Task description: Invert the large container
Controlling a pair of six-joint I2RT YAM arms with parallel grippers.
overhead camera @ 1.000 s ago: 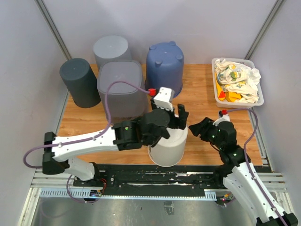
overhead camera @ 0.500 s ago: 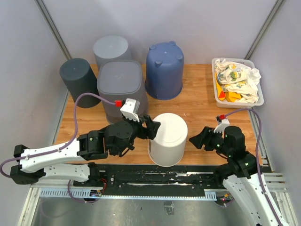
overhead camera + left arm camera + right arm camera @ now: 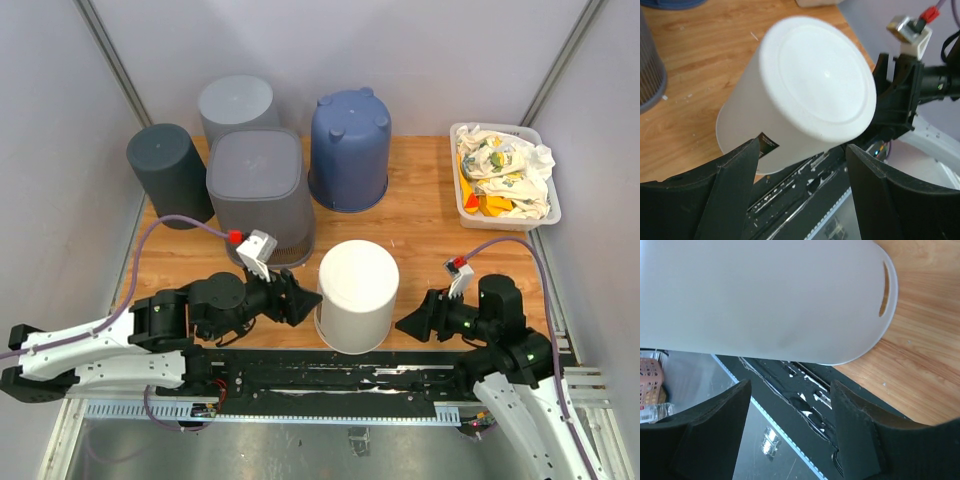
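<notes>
Flipping isn't done yet: white bin (image 3: 357,295) sits bottom-up at the table's (image 3: 420,220) near edge; left gripper (image 3: 303,302) and right gripper (image 3: 408,323), fingers apart, still have to close in on it from both sides.

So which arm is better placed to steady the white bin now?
Left, probably: the left gripper frames the white bin between open fingers; the right gripper, also open, aims below its rim.
</notes>
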